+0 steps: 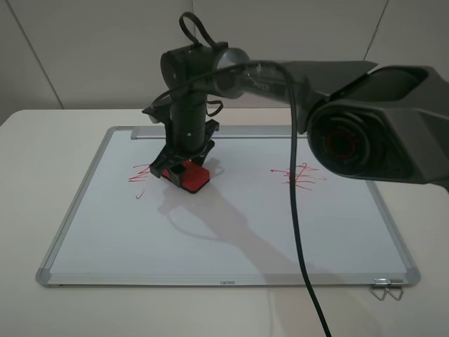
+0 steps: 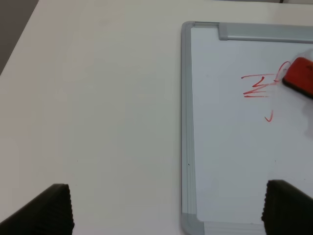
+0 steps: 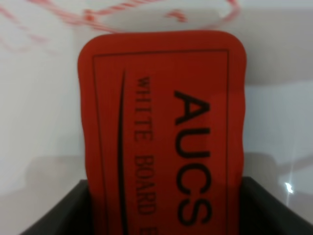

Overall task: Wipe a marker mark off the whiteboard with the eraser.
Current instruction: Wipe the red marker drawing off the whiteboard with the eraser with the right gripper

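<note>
Eraser (image 1: 192,180) held in right gripper (image 1: 182,171), on whiteboard (image 1: 231,239).

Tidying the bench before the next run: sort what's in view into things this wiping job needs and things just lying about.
Job: eraser, gripped by right end effector; red scribble beside it; whiteboard.
Lying about: other red scribble; metal clip at the board's corner; left end effector, open, holding nothing.

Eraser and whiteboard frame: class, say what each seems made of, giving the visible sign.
The eraser looks like matte red foam or soft plastic: smooth edges, printed black lettering. The whiteboard frame seems brushed silver metal, likely aluminium, with a dull sheen; its grey corner caps look plastic.
</note>
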